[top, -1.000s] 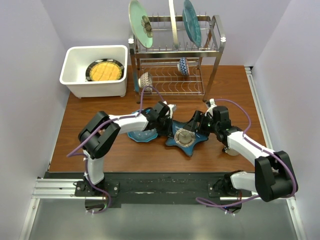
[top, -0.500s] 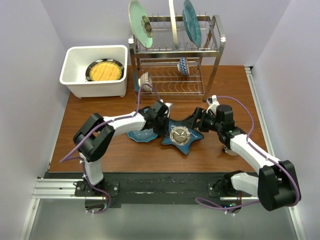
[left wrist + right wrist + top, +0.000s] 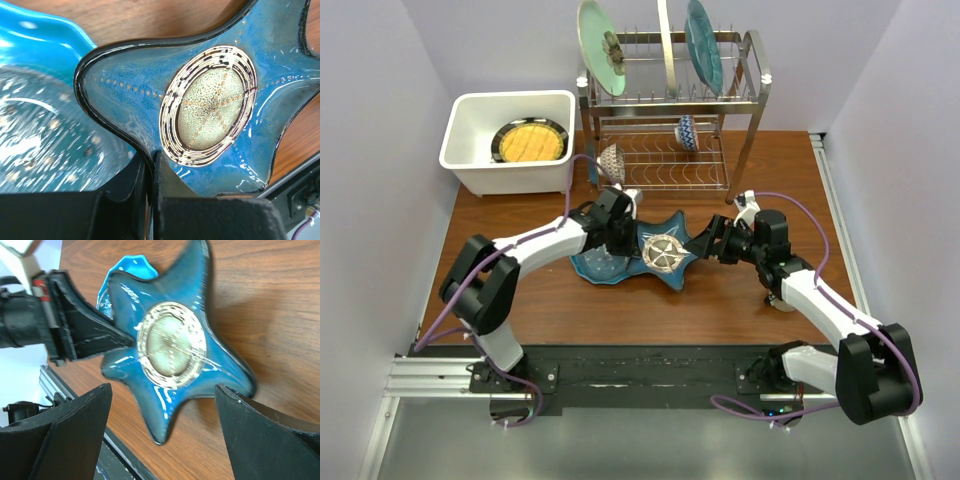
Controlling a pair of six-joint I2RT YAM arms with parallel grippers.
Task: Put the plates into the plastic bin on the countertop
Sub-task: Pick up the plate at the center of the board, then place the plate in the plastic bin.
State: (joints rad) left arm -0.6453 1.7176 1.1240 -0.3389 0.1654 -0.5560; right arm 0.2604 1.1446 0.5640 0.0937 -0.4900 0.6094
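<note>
Where the overhead camera looks down on the wooden table point(image 3: 520, 290), a dark blue star-shaped plate point(image 3: 662, 255) is held up near the middle, in front of a two-tier wire dish rack point(image 3: 750, 90). Its left side overlaps a bright blue wavy-edged plate point(image 3: 598, 266). The left gripper point(image 3: 623, 232) is clamped on the star-shaped plate's left rim. The right gripper point(image 3: 706, 243) sits just beside the plate's right point, jaws spread and holding nothing. At the far left stands the white plastic bin point(image 3: 470, 165), well apart from both grippers. A black-rimmed plate point(image 3: 528, 140) with a yellowish centre lies flat inside it. On the rack's top tier a pale green flower plate point(image 3: 598, 45) and a teal plate point(image 3: 703, 40) stand on edge.

From the left wrist camera, the star-shaped plate fills most of the view, with a speckled cream oval ringed in gold at its centre. Two black fingers point(image 3: 125, 190) are pressed together on its dark rim at the bottom. The bright blue plate lies to the left, partly under the star.

From the right wrist camera, two fingers point(image 3: 65, 435) stand far apart at the lower corners, with the star-shaped plate held up off the wood beyond them, touching neither. The left gripper grips the plate's left side, over the bright blue plate.
</note>
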